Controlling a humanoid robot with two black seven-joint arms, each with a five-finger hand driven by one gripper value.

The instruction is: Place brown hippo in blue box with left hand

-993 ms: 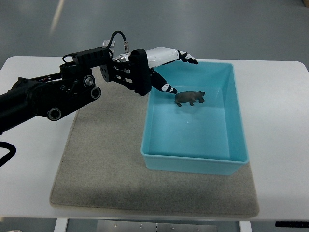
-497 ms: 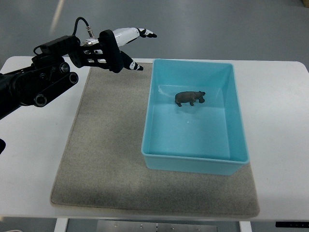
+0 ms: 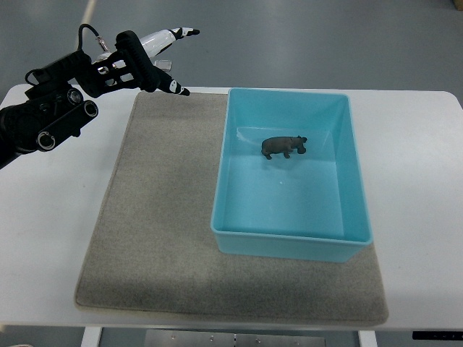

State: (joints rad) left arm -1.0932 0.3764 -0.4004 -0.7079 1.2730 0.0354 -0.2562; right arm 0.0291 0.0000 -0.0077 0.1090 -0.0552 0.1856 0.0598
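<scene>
- Standing in our box [image 3: 292, 230], toward its far wall, the hippo [image 3: 283, 146] is upright.
- We hold our left hand [image 3: 153, 56] empty, fingers spread, above the mat's [image 3: 155, 224] far-left corner.

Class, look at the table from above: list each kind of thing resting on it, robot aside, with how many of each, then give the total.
Brown hippo: 1
Blue box: 1
Grey mat: 1
Total: 3
</scene>
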